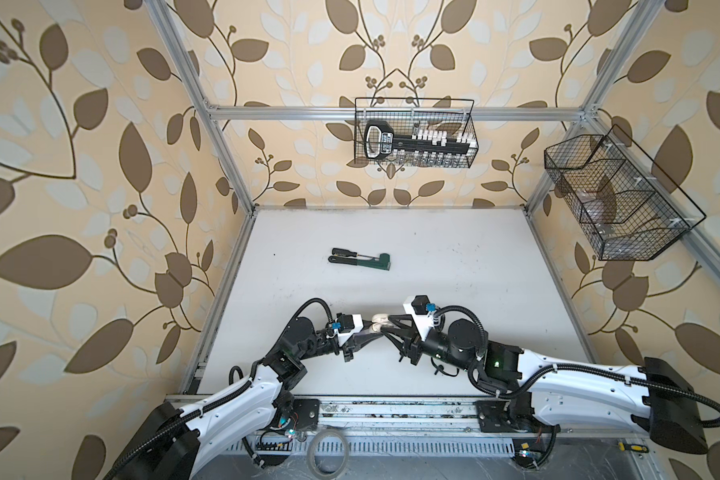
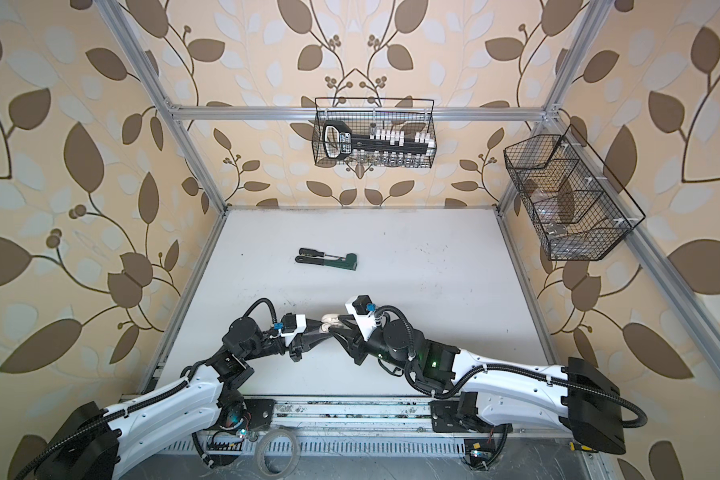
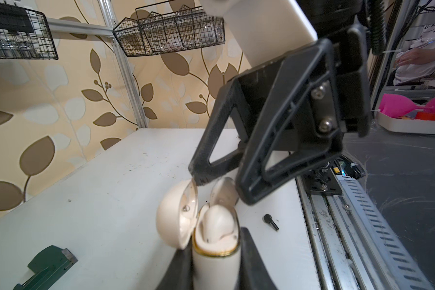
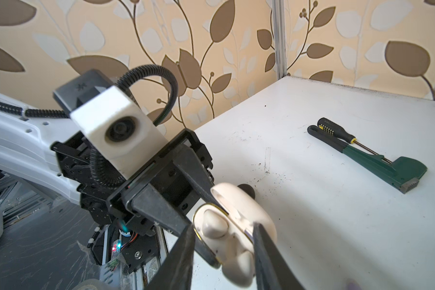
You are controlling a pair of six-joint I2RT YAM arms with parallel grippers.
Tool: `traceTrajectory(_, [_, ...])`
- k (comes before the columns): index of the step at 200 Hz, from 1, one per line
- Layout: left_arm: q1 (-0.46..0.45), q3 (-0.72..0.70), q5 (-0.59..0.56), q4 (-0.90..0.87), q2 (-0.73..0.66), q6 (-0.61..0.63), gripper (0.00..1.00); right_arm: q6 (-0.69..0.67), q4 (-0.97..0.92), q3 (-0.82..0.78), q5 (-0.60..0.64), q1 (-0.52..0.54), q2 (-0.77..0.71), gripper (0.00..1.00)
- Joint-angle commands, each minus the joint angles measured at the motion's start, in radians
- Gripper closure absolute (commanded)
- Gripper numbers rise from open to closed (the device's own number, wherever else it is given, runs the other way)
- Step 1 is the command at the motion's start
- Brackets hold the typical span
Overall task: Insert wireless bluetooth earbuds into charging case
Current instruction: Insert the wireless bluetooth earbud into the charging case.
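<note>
In both top views the charging case (image 1: pixel 378 320) (image 2: pixel 330 320) is just a cream sliver, mostly covered, its buds too small to make out. Over to the left wrist: the case's base and the jaws of the left gripper (image 3: pixel 215 263) run off the view's edge, the pipe wrench (image 3: pixel 48 266) cropped too. Right wrist: a small black thing (image 4: pixel 246 188) peeks from behind the lid (image 4: pixel 232 195), mostly hidden, and a lilac smudge (image 4: pixel 353 285) is cut off, unidentifiable.

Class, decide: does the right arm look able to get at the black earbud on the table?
Probably yes: the earbud lies uncovered on the table, well below the right gripper, whose jaws stand parted at the open case.
</note>
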Motion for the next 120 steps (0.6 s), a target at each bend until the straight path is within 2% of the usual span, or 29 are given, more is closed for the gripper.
traceTrajectory(1, [-0.007,0.016,0.047,0.039,-0.017,0.004,1.00,-0.039,-0.027,0.004,0.016,0.006,-0.052,0.61])
traceTrajectory(82, [-0.007,0.033,0.077,-0.011,-0.033,0.008,1.00,-0.195,-0.075,-0.099,-0.084,0.015,-0.159,0.63])
traceTrajectory(120, [-0.008,0.041,0.097,-0.025,-0.033,0.012,1.00,-0.219,-0.070,-0.121,-0.029,0.015,-0.165,0.64])
